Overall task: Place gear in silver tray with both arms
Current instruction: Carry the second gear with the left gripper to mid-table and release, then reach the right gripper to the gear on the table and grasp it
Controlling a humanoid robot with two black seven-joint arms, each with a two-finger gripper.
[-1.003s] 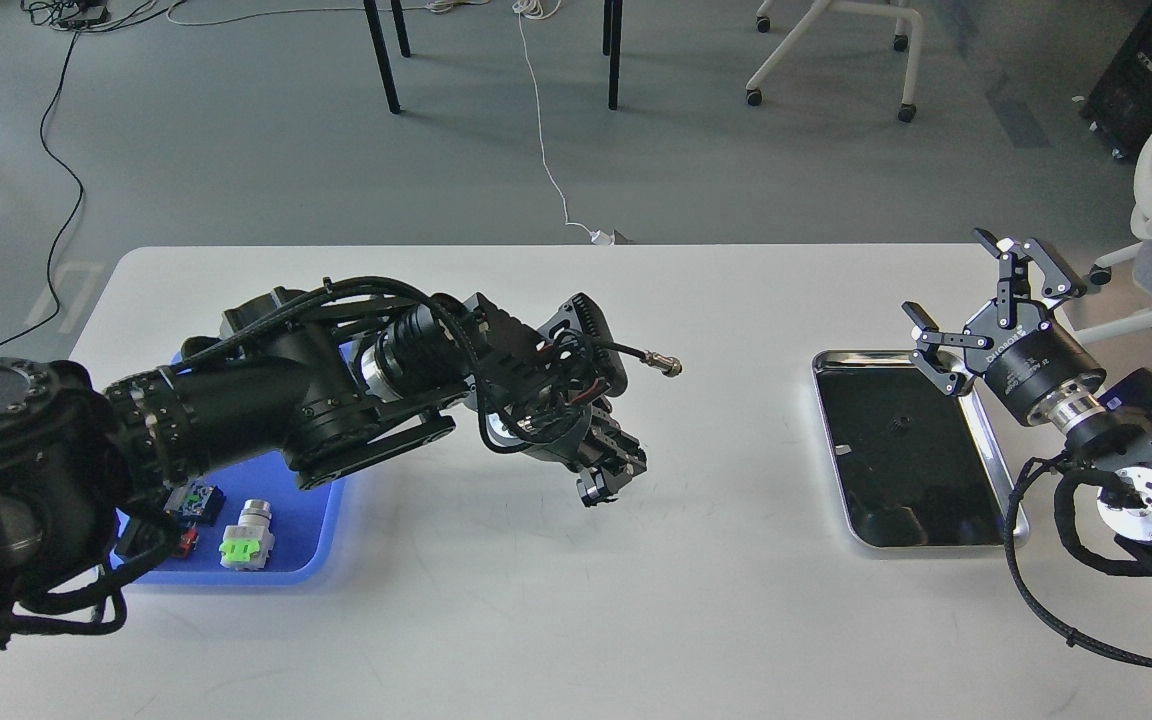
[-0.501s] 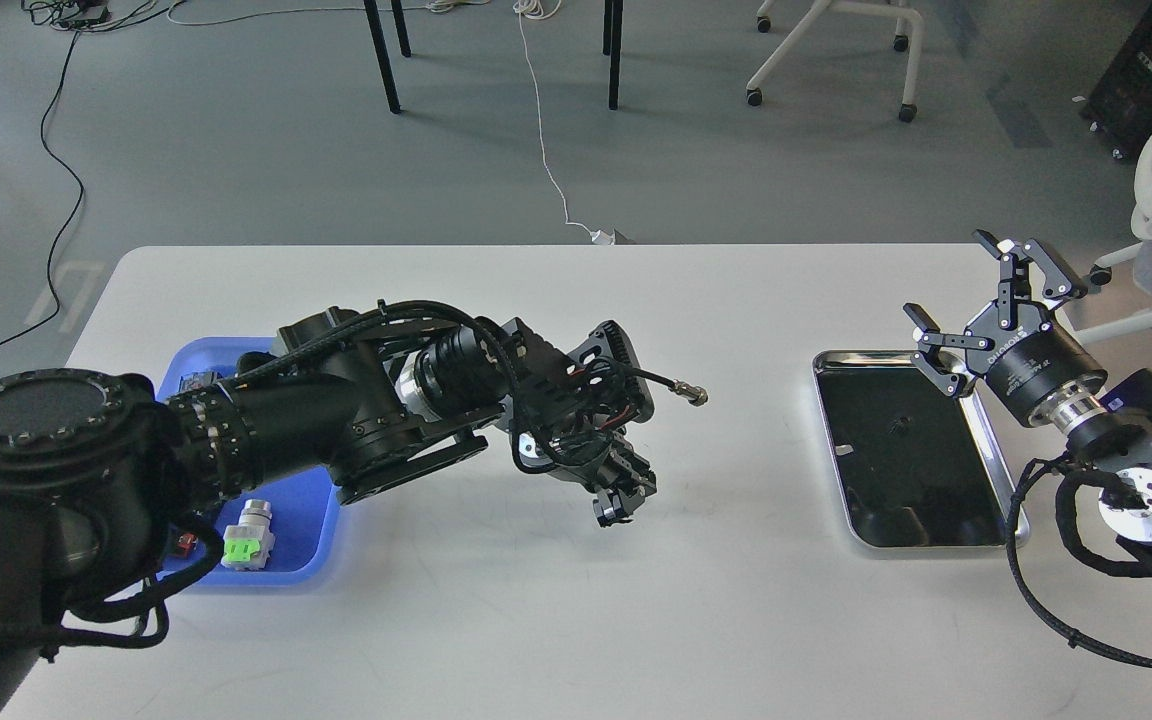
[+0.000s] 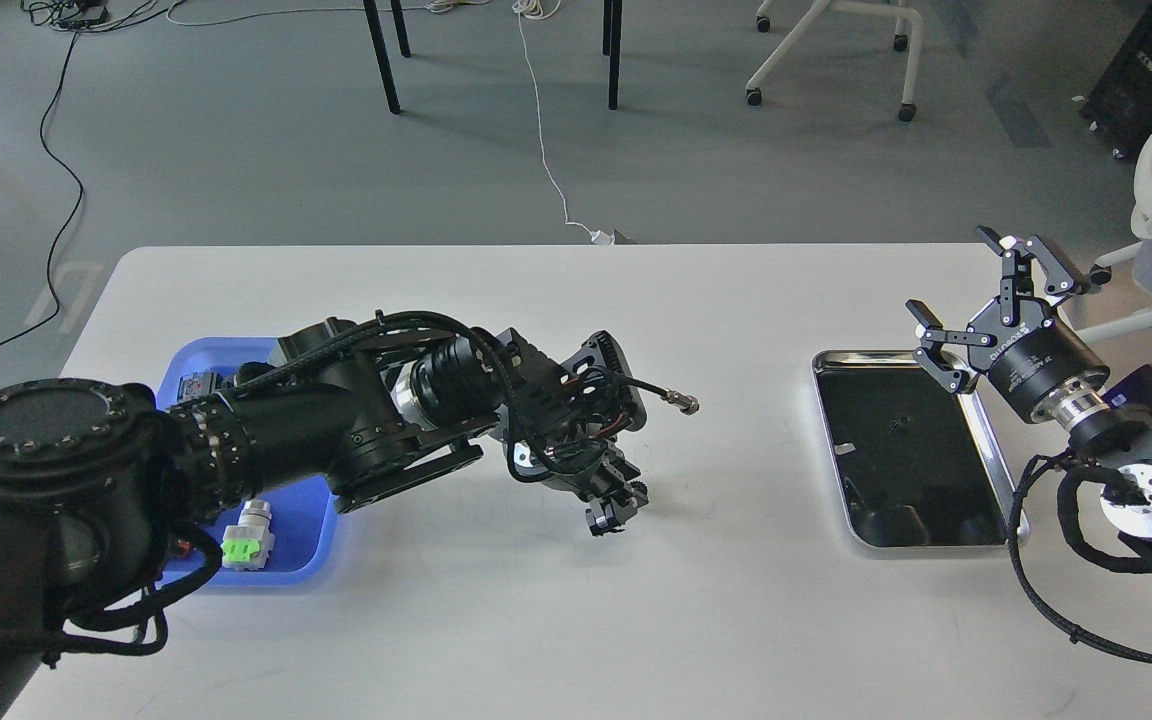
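The silver tray lies on the right of the white table, its dark mirror bottom bare apart from small marks. My right gripper hovers over the tray's far right corner, fingers spread wide and empty. My left gripper points down at the table near the middle, well left of the tray. Its dark fingers sit close together just above the surface, and I cannot make out whether anything is between them. No gear shows clearly anywhere.
A blue plastic tray lies at the left, partly under my left arm, holding a silver and green part and other small parts. A cable connector sticks out from the left wrist. Chairs and table legs stand beyond the table.
My left arm shifted slightly right and lower, now covering a different part of the blue tray. The right gripper has hardly moved and stays open.
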